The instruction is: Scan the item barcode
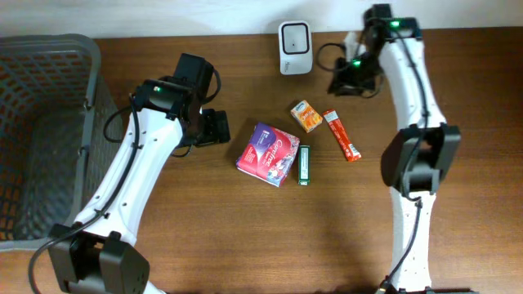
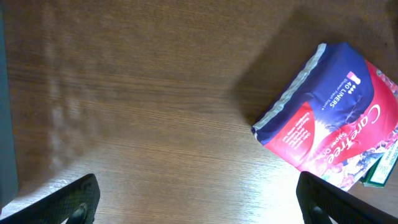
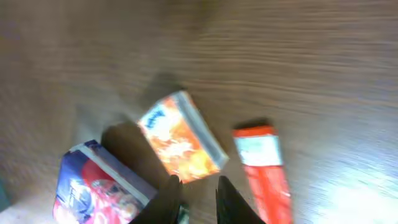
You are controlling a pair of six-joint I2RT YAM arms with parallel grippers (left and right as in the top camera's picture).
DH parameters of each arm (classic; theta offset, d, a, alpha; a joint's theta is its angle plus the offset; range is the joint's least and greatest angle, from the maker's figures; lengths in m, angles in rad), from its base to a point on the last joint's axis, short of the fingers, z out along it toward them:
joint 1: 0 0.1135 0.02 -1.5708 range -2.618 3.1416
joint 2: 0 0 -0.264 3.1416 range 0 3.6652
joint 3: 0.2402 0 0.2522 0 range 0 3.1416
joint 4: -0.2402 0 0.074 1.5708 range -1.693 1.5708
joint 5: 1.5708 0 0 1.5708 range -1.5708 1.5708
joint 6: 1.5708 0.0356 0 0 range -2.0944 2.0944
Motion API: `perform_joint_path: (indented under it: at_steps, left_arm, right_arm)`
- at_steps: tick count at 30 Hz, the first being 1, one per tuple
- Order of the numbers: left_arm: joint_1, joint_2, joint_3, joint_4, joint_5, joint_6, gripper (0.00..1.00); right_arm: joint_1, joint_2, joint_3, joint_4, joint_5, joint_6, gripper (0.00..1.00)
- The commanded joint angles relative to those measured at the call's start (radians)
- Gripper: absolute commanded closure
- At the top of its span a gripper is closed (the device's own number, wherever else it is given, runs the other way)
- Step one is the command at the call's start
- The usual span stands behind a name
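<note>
Nothing is held.

- Right fingers (image 3: 171,198): a narrow gap with only table (image 1: 458,98) showing through it.
- Left fingers (image 2: 74,200): spread wide and empty, just left of the liner pack (image 1: 268,153).
- Likeliest item: the orange packet (image 1: 306,115) (our guess, as it lies closest under the right wrist view). It rests flat on the table, nearer than the scanner (image 1: 293,46) and right of the liner pack.
- The red stick pack (image 1: 341,135) lies just right of the orange packet, and a green pack (image 1: 304,165) lies nearer.

Risks as we judge them:

- The right fingers look too close together to take the packet. Coming down like this, they could land on top and shove it instead of straddling it.
- The packet is flat and light-looking. A push could slide it into the red stick pack or the liner pack.
- We cannot see any barcode, so it may face the table. A lift could then show the scanner the wrong side and give no read.
- The right arm sits close to the scanner, and a careless swing could knock it askew.
- Both arms converge on the middle, so they could foul each other.
</note>
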Motion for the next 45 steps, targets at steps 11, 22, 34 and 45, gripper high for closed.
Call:
perform_joint_path:
  at_steps: [11, 22, 34, 45]
  left_arm:
    - [0.002, -0.008, 0.002, 0.0, -0.007, -0.009, 0.01]
    - [0.002, -0.008, 0.002, 0.0, -0.007, -0.009, 0.01]
    - [0.002, -0.008, 0.002, 0.0, -0.007, -0.009, 0.01]
    - [0.002, -0.008, 0.002, 0.0, -0.007, -0.009, 0.01]
  right_arm:
    - [0.1, 0.004, -0.194, 0.18, 0.084, -0.146, 0.67]
    - [0.085, 0.005, -0.295, 0.206, -0.005, -0.206, 0.96]
    - [-0.135, 0.005, -0.145, -0.125, -1.144, -0.57, 0.96]
    - [-0.084, 0.005, -0.145, -0.09, -1.144, -0.587, 0.96]
